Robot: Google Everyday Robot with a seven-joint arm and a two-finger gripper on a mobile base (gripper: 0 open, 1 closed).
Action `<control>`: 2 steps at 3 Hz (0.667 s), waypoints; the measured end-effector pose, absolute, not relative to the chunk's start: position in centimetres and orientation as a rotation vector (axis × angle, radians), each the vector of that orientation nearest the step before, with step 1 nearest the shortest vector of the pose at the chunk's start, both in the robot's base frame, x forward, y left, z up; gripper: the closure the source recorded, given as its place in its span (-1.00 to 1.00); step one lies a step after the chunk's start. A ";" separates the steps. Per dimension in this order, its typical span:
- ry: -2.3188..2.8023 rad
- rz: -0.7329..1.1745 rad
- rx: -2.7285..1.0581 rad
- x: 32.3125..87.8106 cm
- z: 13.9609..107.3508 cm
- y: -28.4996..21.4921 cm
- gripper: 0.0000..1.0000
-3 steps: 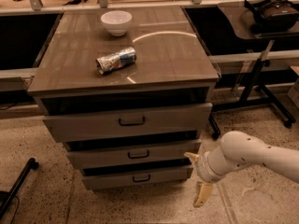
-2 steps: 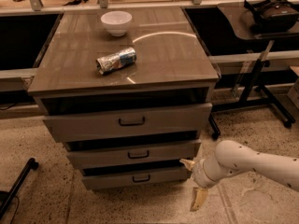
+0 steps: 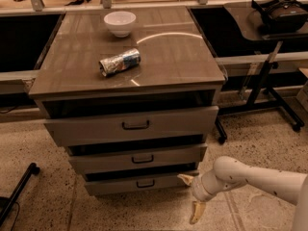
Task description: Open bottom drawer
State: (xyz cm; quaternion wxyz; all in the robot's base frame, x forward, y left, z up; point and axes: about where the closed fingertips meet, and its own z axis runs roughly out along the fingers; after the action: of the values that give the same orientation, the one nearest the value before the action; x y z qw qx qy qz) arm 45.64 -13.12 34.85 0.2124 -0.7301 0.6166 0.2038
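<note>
The bottom drawer (image 3: pixel 120 184) is the lowest and narrowest of three grey-brown drawer fronts, with a small dark bar handle (image 3: pixel 145 183). Above it are the mid-sized drawer (image 3: pixel 139 159) and the tallest top drawer (image 3: pixel 132 125). All three fronts stand slightly out from the cabinet with dark gaps above them. My gripper (image 3: pixel 191 196) is low at the right end of the bottom drawer, on a white arm (image 3: pixel 250 179) coming from the right. One yellowish finger (image 3: pixel 186 179) touches the drawer's right corner; the other (image 3: pixel 196 211) points down to the floor.
A white bowl (image 3: pixel 120 23) and a crushed can (image 3: pixel 119 62) lie on the cabinet's glossy top (image 3: pixel 183 57). A side table with a headset (image 3: pixel 281 13) stands at the right on a wheeled base (image 3: pixel 288 117). A dark stand leg (image 3: pixel 19 191) lies on the floor at left.
My arm and gripper have moved down and a little left, from right of the cabinet to the right end of the bottom drawer. The drawers have not moved.
</note>
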 end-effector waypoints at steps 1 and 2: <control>1.718 0.559 -2.032 45.9 34.5 -13.1 -1.00; 1.756 0.516 -2.063 47.4 32.1 -13.2 -1.00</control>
State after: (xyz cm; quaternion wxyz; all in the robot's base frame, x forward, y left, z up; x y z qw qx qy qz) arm 47.43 -13.19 32.11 0.1908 -0.7344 0.6249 0.1838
